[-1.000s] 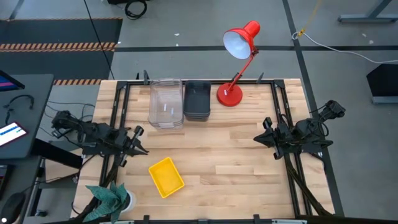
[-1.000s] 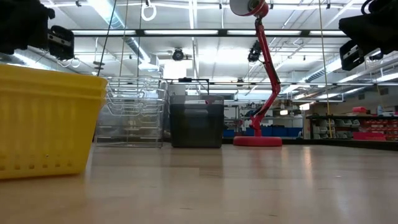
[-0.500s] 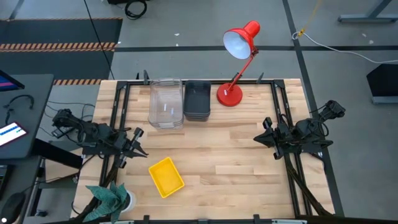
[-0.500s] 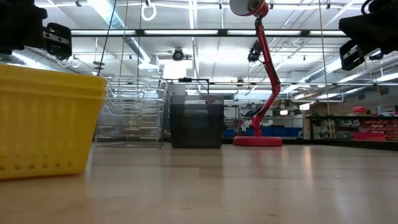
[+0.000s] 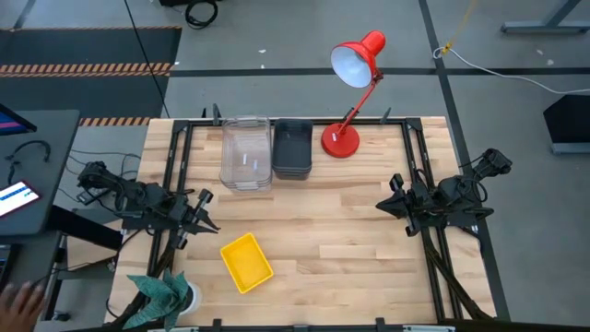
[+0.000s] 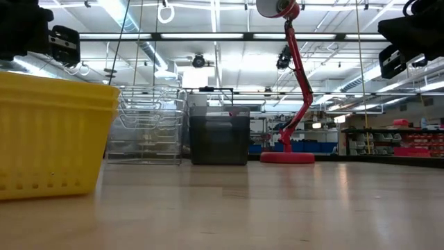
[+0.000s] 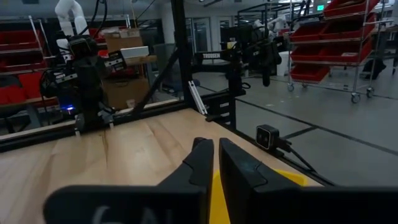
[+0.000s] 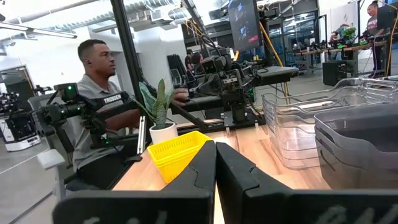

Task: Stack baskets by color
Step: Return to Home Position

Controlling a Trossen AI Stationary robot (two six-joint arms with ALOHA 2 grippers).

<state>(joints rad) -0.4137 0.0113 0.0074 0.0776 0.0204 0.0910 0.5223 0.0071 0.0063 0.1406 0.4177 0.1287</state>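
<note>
Only the left gripper (image 5: 207, 210) eased back slightly; right gripper (image 5: 385, 205) unmoved, both closed, empty. Stacked: yellow baskets (image 5: 246, 262), clear baskets (image 5: 245, 155), grey baskets (image 5: 293, 148). Job looks done.

The word TROSSEN stands in white letters on the far dark arm (image 8: 117, 98) in the right wrist view. The black bar (image 7: 214, 57) in the left wrist view seems to carry the same word.
</note>
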